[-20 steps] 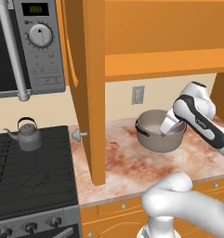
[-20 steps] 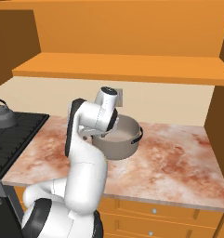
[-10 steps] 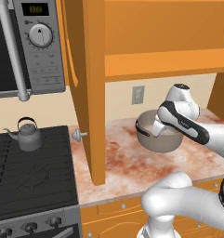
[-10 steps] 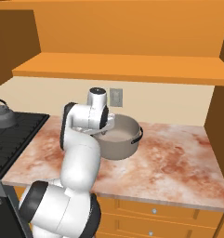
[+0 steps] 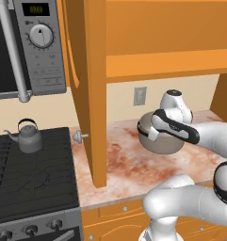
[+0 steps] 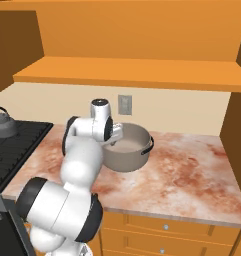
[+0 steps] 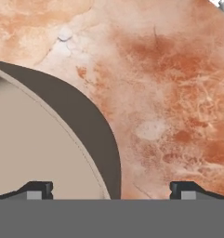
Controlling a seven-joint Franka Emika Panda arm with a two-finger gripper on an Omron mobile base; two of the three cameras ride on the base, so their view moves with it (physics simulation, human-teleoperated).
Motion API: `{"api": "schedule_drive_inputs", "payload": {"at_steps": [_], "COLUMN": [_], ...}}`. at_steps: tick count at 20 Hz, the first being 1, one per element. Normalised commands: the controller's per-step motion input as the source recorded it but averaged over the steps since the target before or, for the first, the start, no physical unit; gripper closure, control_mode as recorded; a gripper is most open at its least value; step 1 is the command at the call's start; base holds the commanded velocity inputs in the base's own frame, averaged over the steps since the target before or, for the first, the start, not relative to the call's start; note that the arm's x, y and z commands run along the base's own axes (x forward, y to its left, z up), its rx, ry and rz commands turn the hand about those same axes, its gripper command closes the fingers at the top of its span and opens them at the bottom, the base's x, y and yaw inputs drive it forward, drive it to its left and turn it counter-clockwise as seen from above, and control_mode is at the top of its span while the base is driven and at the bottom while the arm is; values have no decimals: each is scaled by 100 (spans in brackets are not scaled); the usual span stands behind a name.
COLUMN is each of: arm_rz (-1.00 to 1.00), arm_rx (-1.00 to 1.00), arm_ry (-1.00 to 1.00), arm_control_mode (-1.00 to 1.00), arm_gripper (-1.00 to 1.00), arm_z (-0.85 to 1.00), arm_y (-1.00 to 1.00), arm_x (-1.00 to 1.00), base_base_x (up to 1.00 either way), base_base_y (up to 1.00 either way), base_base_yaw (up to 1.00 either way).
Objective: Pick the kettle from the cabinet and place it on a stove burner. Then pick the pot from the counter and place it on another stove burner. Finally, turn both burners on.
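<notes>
The kettle stands on a rear stove burner at the left. On the counter sits the wide grey-beige pot, partly covered by my arm. My gripper points down at the pot's left rim and is open. The rim runs between the two fingertips: one hangs over the inside, the other over the counter outside. Nothing is held. The cabinet shelf hangs above the pot.
An open orange cabinet door with a small steel knob hangs in view between stove and pot. A microwave hangs over the stove. A wall socket is behind the pot. Dark knobs line the stove front.
My hand has swung left across the pot, from its right side to its left rim. The jaws stayed open. Pot and kettle have not moved.
</notes>
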Motion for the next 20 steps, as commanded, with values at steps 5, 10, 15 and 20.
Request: {"api": "schedule_drive_inputs", "payload": {"at_steps": [5,10,15,20], "arm_rz": [16,14,7,5], "arm_rx": [-6,-4,-1,0], "arm_ry": [0,0,0,0], "arm_control_mode": [-100,-100,-100,-100], "arm_gripper": [-100,-100,-100,100], "arm_z": [-10,-11,-10,-7], "arm_y": [-31,-24,-1,0], "arm_x": [30,18,7,11], "base_base_x": [0,0,0,0], "base_base_y": [0,0,0,0], "base_base_yaw": [0,0,0,0]}}
